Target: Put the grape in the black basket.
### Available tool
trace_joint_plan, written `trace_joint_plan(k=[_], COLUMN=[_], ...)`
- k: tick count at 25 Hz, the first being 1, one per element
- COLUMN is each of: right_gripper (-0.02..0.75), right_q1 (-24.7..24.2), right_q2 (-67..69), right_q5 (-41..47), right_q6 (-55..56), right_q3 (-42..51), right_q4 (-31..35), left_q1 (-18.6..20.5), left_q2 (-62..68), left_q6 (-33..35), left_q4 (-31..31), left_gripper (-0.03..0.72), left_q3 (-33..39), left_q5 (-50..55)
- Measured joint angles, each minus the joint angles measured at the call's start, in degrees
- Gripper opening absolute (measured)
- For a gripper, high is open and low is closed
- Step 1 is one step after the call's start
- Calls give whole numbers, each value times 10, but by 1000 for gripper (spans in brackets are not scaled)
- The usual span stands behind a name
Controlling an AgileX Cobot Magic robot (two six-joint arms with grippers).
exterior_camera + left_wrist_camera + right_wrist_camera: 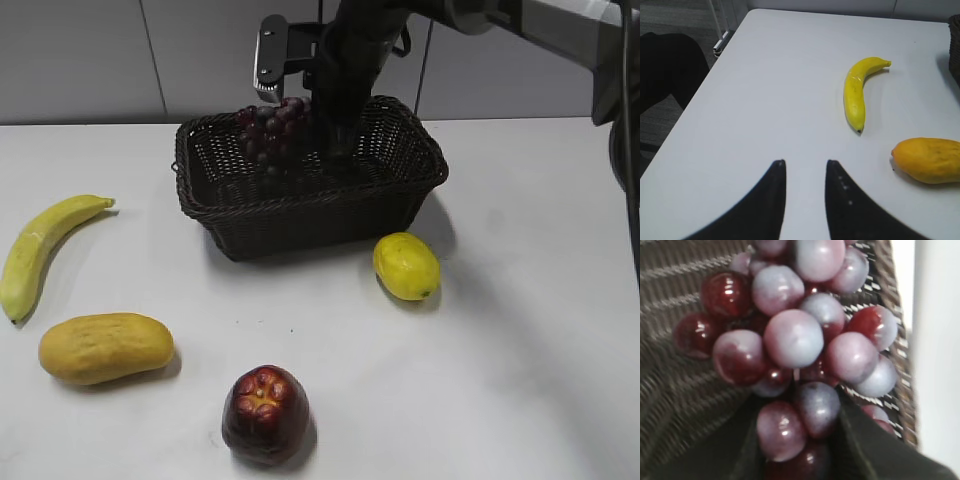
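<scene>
The grape (272,133) is a bunch of dark red-purple grapes hanging over the inside of the black basket (395,205), at its back left part. My right gripper (305,115) is shut on the bunch from above; in the right wrist view the grape (795,340) fills the frame between the jaws (797,435), with the basket weave (675,390) behind it. My left gripper (805,167) is open and empty over bare table, far left of the basket.
A banana (40,250) and a mango (105,347) lie at the left, also in the left wrist view (857,92) (930,160). A dark red apple (265,415) sits at the front. A lemon (406,266) lies by the basket's front right corner.
</scene>
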Motion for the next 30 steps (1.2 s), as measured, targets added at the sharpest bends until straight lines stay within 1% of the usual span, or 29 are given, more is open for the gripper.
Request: trace_joint_plan(k=[2,3,7,8,10,13,16,22,24,26,28,30], right_gripper=[249,285,563,611,646,650,643,571,561,557,556,555], right_q1=[0,0,0,0,0,-6,-26,-122,-153,-175,-199,-219], right_q2=[0,0,-9,-14,-29,-65,-115,-222,-251,-277,-295,-317], right_q5=[1,2,3,3,2,2,2,28,56,107,139,141], right_q6=[0,0,2,8,26,72,155,334,417,495,544,576], right_q3=[9,16,46,53,62,74,88,134,142,144,147,163], right_q4=[12,12,12,11,-1,-18,-19,-30,-39,-58,-74,-77], left_q1=[0,0,0,0,0,0,0,0,0,0,0,0], left_q2=[0,0,0,0,0,0,0,0,0,0,0,0], left_q6=[0,0,0,0,0,0,0,0,0,0,0,0], left_q4=[0,0,0,0,0,0,0,0,0,0,0,0], left_gripper=[217,217,217,217,217,217,217,217,217,217,217,217], left_q3=[0,0,0,0,0,0,0,0,0,0,0,0], left_q5=[0,0,0,0,0,0,0,0,0,0,0,0])
